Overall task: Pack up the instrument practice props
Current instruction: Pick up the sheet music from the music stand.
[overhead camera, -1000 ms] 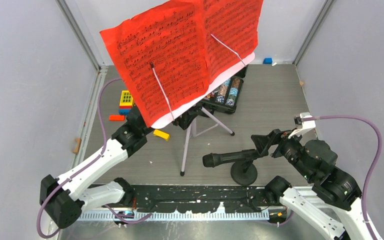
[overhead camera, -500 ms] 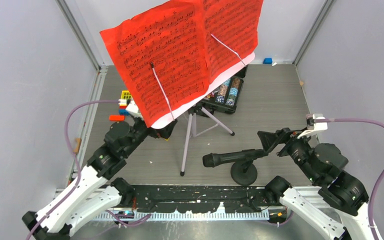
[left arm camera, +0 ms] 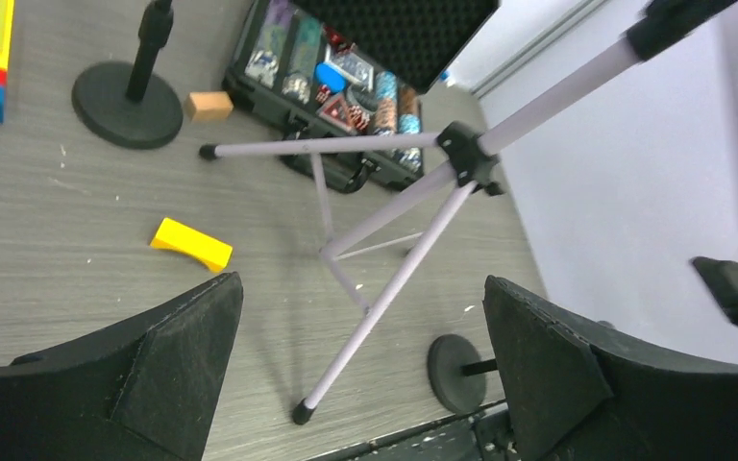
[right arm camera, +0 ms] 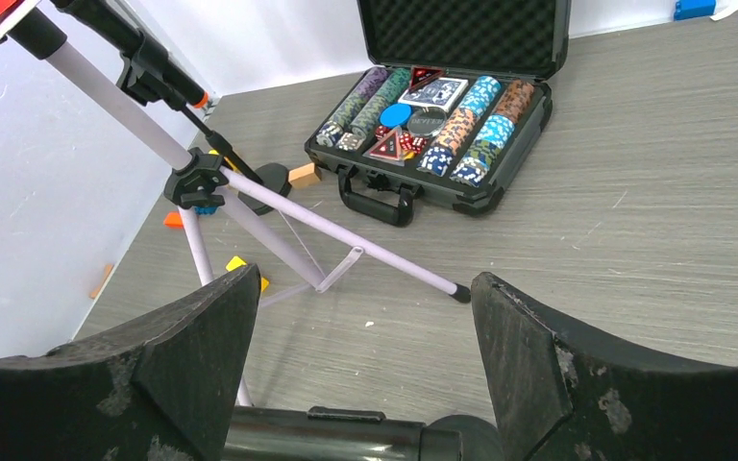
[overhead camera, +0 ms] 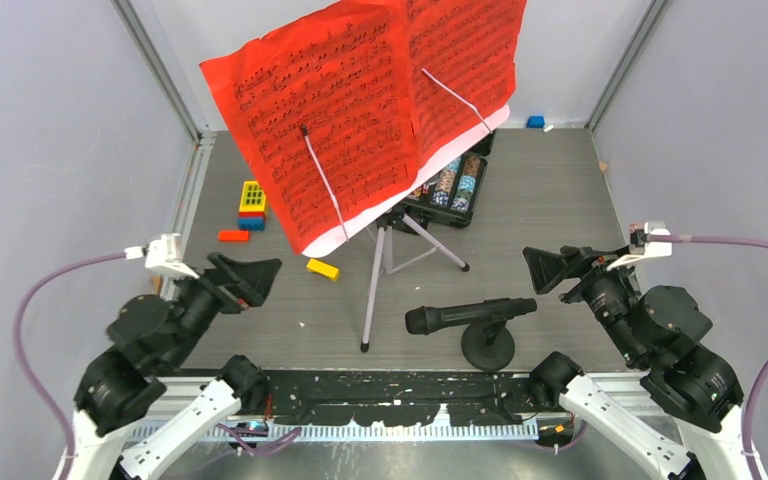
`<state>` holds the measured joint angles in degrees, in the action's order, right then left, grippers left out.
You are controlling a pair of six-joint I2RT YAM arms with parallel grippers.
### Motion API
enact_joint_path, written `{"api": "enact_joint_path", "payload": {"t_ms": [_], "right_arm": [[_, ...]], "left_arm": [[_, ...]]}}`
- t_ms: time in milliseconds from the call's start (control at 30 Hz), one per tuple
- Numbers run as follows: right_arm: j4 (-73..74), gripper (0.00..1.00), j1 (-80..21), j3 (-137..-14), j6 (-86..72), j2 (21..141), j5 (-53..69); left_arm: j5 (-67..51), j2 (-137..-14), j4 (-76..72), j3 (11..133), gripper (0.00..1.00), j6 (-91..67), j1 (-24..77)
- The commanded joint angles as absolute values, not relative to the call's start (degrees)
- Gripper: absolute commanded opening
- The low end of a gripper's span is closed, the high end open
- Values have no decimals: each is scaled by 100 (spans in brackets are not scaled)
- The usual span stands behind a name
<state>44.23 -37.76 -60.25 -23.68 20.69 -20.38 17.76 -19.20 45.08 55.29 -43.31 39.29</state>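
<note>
- My left gripper (overhead camera: 258,280) hangs over the near left of the table (overhead camera: 560,180). Its jaws are spread as wide as they go, and there is nothing between them.
- My right gripper (overhead camera: 540,270) hangs over the near right, its jaws also wide apart and empty.
- The music rack (overhead camera: 350,232) stands mid-table between my two grippers, with the red sheet-music pages (overhead camera: 350,100) spread across its tilted face.
- Its tripod legs (overhead camera: 372,290) are planted on the table. From my left gripper the nearest foot sits at about 4 o'clock and the leg hub at about 2 o'clock, both clear of my fingers.
- One microphone (overhead camera: 465,317) lies level on top of its pole, above the round base (overhead camera: 488,348), with its head pointing toward the tripod.
- That microphone is at about 8 o'clock from my right gripper, with its tail end near my fingers but apart from them. In my right wrist view its barrel runs along the bottom edge, below the gap between my fingers.
- The other round-based pole (left arm camera: 127,96) stands upright beyond the tripod, near the open poker chip case (left arm camera: 346,86). I cannot see its top.
- A yellow block (overhead camera: 323,268) lies at about 3 o'clock from my left gripper, between it and the tripod.
</note>
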Motion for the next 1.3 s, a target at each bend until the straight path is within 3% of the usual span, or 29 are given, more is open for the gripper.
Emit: {"api": "enact_joint_path", "payload": {"t_ms": [0, 267, 567, 767, 1000, 1267], "right_arm": [[3992, 86, -3759, -6183, -2235, 2314, -1941], [3804, 86, -3762, -6122, -2096, 2357, -1655], [3512, 83, -3762, -6060, -2165, 2503, -1006], [3062, 81, -3762, -6646, -2128, 3131, 494], [2444, 75, -3759, -7629, -2278, 4143, 1538], [1191, 68, -3762, -8284, -2933, 5281, 2020]], "left_arm": [[1757, -1987, 4993, 6461, 100, -4044, 3905], [283, -2689, 4309, 7558, 99, -3178, 3774], [-146, -3792, 4321, 9735, 99, -1991, 3131], [-1069, -4414, 3879, 10539, 80, -2150, 3021], [-1808, -4865, 3577, 10961, 72, -2198, 2859], [-1881, -5108, 3511, 11184, 64, -2122, 2738]]}}
